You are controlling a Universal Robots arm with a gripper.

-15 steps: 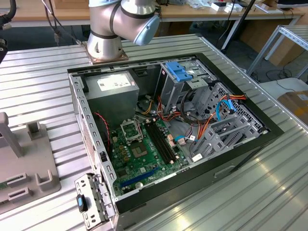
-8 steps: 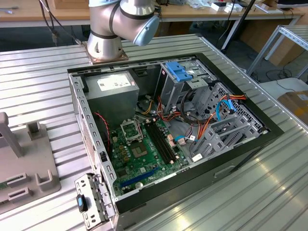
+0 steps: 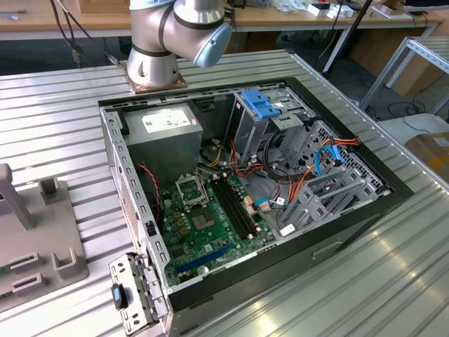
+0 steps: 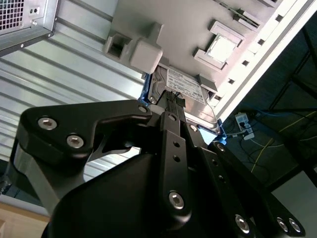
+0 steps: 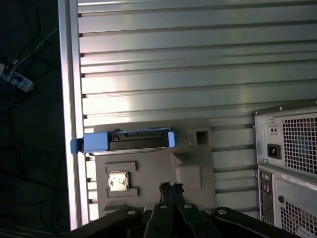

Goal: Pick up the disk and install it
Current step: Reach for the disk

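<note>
The disk stands on its edge in a slot of a grey fixture tray, a silver-grey drive with blue side rails. In the second wrist view its white label faces me on the disk. My gripper hovers over the tray, a short way from the disk and not touching it. Its black fingertips are pressed together with nothing between them. In the exterior view the arm's base stands behind the open computer case.
A small square chip lies in a pocket of the tray. The tray sits near the table's edge, with dark floor and cables beyond. The case's rear panel is beside it. Inside the case are a power-supply box and a drive cage with a blue bracket.
</note>
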